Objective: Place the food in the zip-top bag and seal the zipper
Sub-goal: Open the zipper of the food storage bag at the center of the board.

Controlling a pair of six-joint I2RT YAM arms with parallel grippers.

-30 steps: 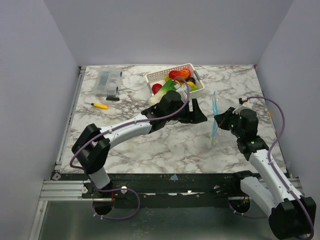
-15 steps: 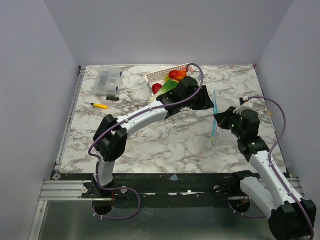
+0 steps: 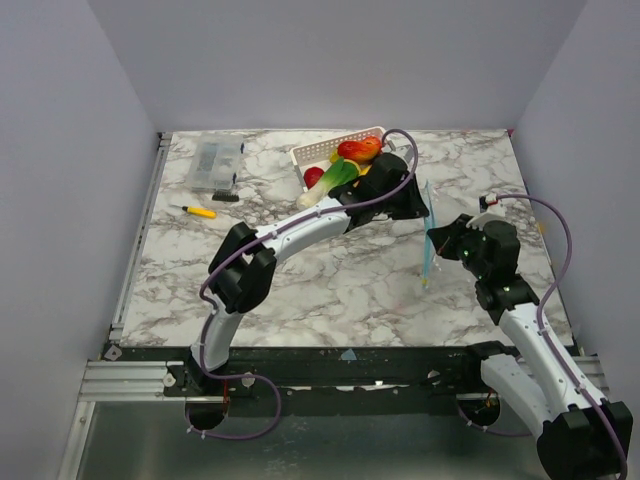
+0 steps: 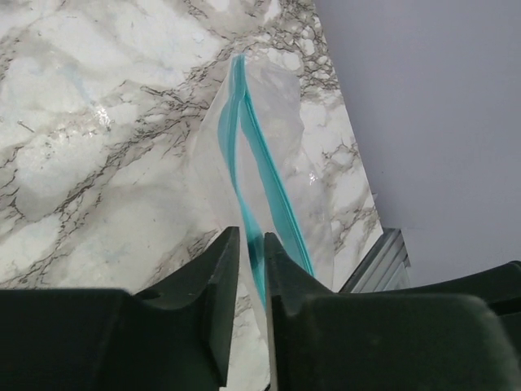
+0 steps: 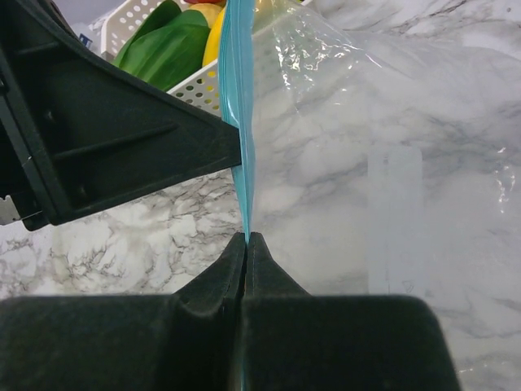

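Top external count: two arms, one zip-top bag (image 5: 391,138), one white basket (image 3: 308,154), one clear box (image 3: 218,165) and one yellow-handled tool (image 3: 200,211) on one marble table (image 3: 330,280).
Bag place: right of centre, held upright and edge-on between the two grippers, just right of the basket.
Zipper (image 5: 240,98): one blue-green strip; its two lips stand slightly apart in the left wrist view.
Food: four pieces show in the basket, far centre: leek (image 3: 330,180), red-orange piece (image 3: 358,150), small red piece (image 3: 313,177), yellow piece (image 5: 213,45). The left arm hides part of the basket.
Left gripper (image 4: 251,238): at the zipper's far part, fingers nearly together with one lip between them; whether they pinch it I cannot tell.
Right gripper (image 5: 247,238): nearer along the zipper, fingers pressed together on the strip.
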